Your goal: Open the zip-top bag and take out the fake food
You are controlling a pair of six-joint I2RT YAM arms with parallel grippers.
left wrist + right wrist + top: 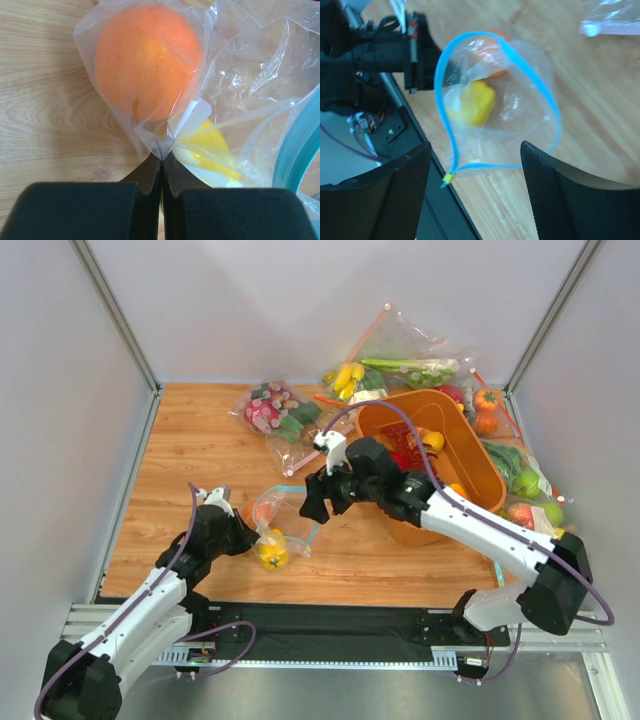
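While the left gripper (161,159) pinches one corner of the zip-top bag (240,75) with its jaws closed tight, the right gripper (475,150) hangs over the bag's mouth with its fingers spread wide, gripping nothing. The bag lies on the wooden table (200,440), just left of centre in the top view, its blue zip strip (445,65) forming an open loop. It contains an orange fruit (147,60) and a yellow fruit (475,102).

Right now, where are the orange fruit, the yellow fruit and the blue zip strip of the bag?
orange fruit (147,60), left wrist view, middle of its skin
yellow fruit (475,102), right wrist view, its middle
blue zip strip (438,75), right wrist view, its left curve
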